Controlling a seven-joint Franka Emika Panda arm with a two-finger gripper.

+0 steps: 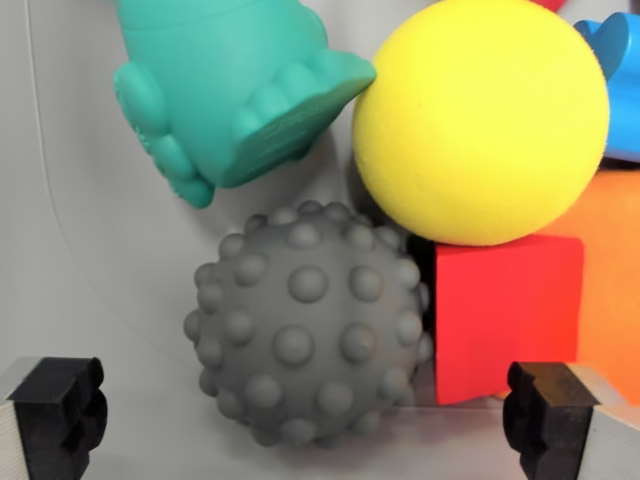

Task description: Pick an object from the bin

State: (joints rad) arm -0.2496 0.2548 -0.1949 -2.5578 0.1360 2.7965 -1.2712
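Hovering over the bin, jaws wide, grey ball dead ahead.

My gripper (305, 420) is spread far apart and holds nothing, one black pad (60, 405) at the wrist view's left corner, the other at the right, and the grey knobbly ball (305, 325) sits right between them on the pale bin floor (80, 230). It looks like soft rubber, light, with bumps that should give grip rather than slip, so I judge a squeeze across its middle is the way in. It's crowded, though: a red block (505, 315) touches its right side, a yellow foam ball (480, 120) rests above that, a teal rubber toy (225, 90) lies just behind. I'm pointing straight down, camera square to the pile; the right pad looks lined up near the block's edge, which could snag.
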